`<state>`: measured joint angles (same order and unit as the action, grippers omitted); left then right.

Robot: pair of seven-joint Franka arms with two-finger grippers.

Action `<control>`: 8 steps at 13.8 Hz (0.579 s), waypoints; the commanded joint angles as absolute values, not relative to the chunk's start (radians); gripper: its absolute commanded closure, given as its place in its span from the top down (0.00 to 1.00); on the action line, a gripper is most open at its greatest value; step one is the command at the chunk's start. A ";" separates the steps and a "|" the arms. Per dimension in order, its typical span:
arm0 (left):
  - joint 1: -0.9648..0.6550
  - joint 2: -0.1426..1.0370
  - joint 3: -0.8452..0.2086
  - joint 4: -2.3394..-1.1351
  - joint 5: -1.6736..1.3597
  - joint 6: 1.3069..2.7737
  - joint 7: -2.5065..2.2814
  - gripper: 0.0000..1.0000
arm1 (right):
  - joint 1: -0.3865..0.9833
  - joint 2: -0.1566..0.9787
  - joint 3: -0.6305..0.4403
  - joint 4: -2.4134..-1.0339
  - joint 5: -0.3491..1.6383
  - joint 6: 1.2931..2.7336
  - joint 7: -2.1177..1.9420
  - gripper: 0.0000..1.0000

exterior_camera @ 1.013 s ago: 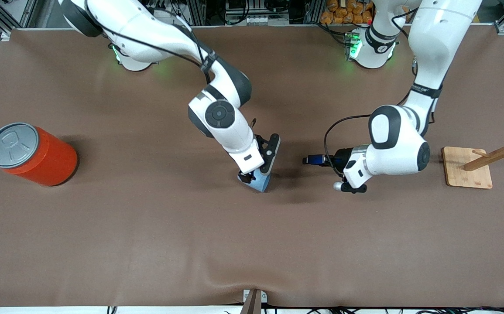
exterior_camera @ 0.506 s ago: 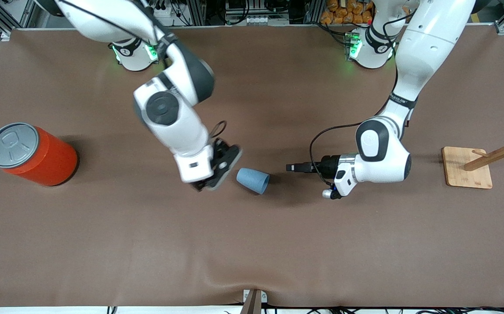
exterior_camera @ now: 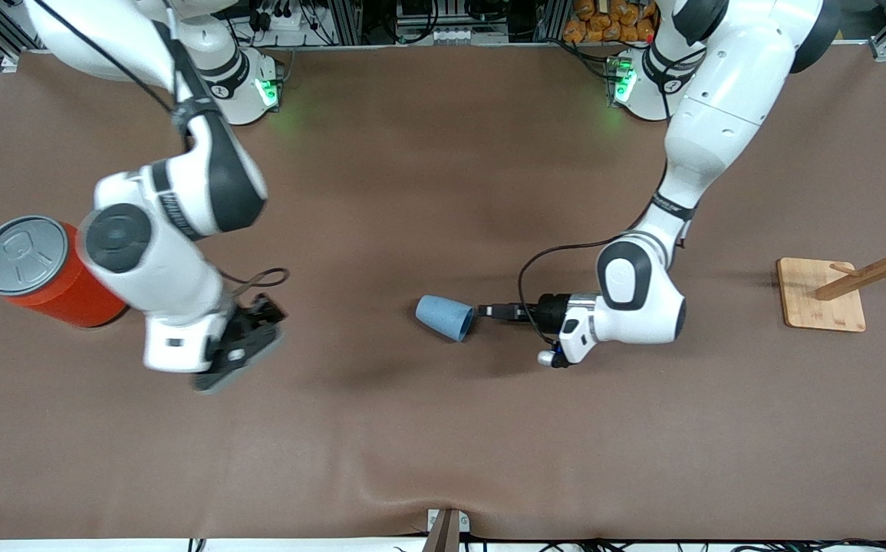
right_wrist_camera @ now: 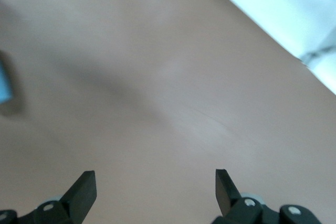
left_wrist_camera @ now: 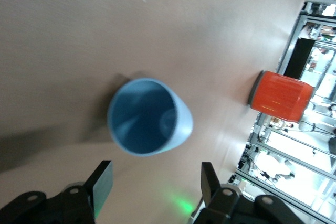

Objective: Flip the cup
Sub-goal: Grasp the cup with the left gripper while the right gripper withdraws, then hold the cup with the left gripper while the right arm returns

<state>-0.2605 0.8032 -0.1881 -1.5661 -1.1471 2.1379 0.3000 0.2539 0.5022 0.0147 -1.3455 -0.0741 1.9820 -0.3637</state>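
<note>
The light-blue cup (exterior_camera: 443, 317) lies on its side near the middle of the brown table (exterior_camera: 443, 192), and nothing holds it. Its mouth faces my left gripper (exterior_camera: 482, 311), which reaches in low from the left arm's end and sits right at the rim. In the left wrist view the dark-blue inside of the cup (left_wrist_camera: 148, 116) faces the camera. There my left gripper (left_wrist_camera: 156, 164) stands open, with the cup just ahead of the fingertips and only bare table between them. My right gripper (exterior_camera: 239, 351) hangs open and empty over the table beside the orange can, and the right wrist view shows it (right_wrist_camera: 154, 174) over bare table.
A large orange can (exterior_camera: 44, 276) with a grey lid stands at the right arm's end of the table, and it also shows in the left wrist view (left_wrist_camera: 281, 95). A wooden rack (exterior_camera: 872, 268) on a board (exterior_camera: 822, 299) stands at the left arm's end.
My right gripper, at the cup a second ago, has swung away toward the orange can. My left gripper has slid up to the cup's mouth. The cup has stayed in place.
</note>
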 commanded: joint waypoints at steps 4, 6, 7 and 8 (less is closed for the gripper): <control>-0.287 0.847 -0.187 -1.494 -1.181 2.146 0.353 0.65 | 0.059 0.396 -0.011 -1.378 0.031 1.883 -0.359 1.00; -0.287 0.864 -0.187 -1.470 -1.181 2.146 0.380 0.65 | 0.074 0.365 -0.098 -1.379 0.066 1.839 -0.356 1.00; -0.287 0.874 -0.187 -1.463 -1.181 2.146 0.396 0.65 | 0.086 0.351 -0.124 -1.381 0.084 1.800 -0.353 1.00; -0.287 0.883 -0.187 -1.447 -1.181 2.146 0.408 0.65 | 0.089 0.338 -0.141 -1.381 0.090 1.748 -0.351 1.00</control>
